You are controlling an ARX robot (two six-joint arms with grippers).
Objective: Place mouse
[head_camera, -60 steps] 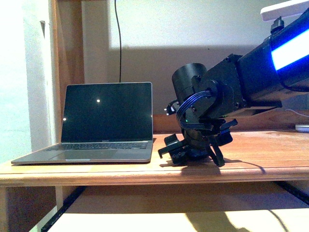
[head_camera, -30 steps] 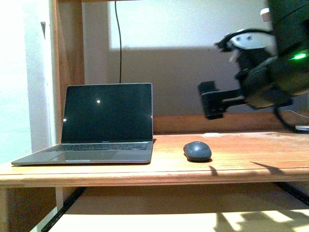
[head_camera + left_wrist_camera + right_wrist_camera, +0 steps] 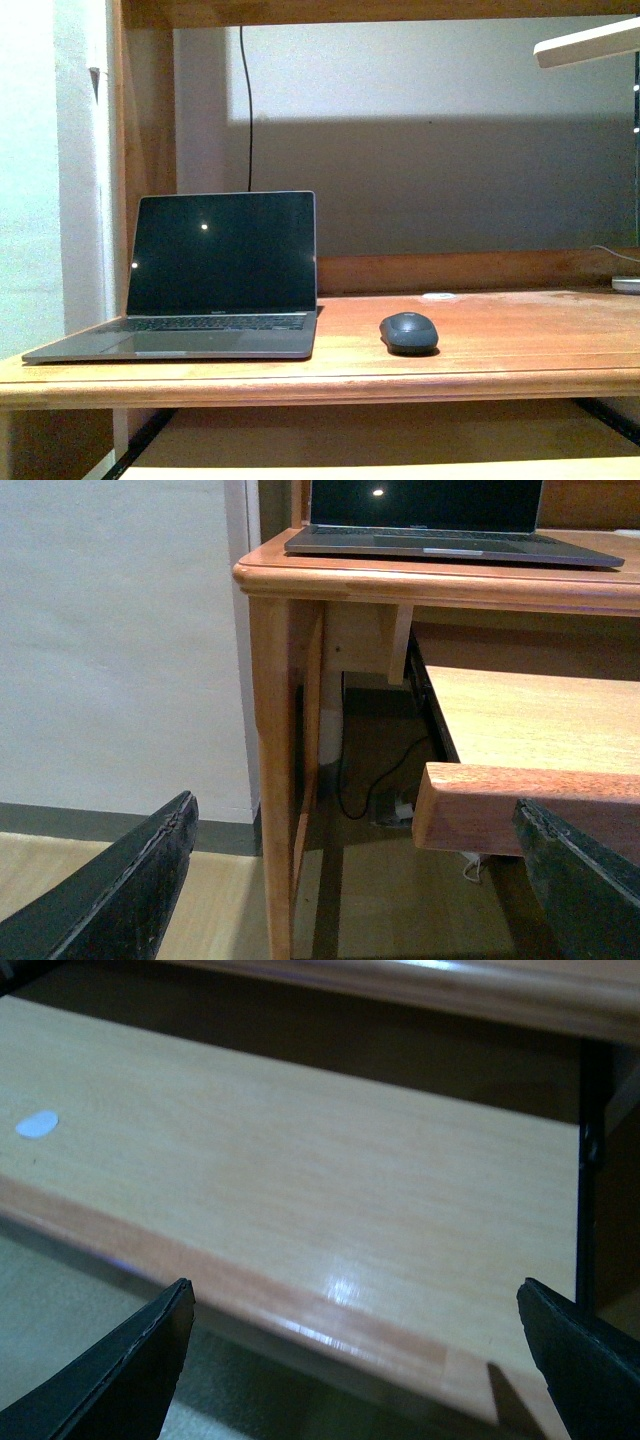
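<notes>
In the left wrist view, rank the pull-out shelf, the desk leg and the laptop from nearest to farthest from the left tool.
1. pull-out shelf, drawn out forward, low.
2. desk leg, at the front corner.
3. laptop, on top, behind the edge.

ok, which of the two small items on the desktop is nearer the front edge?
The dark grey mouse, just right of the laptop; the flat white disc lies further back.

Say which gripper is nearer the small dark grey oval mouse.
Probably right. The right gripper hangs open over the wooden pull-out shelf under the desk, below the dark grey mouse; the left gripper sits open farther out, off the desk's left corner.
</notes>
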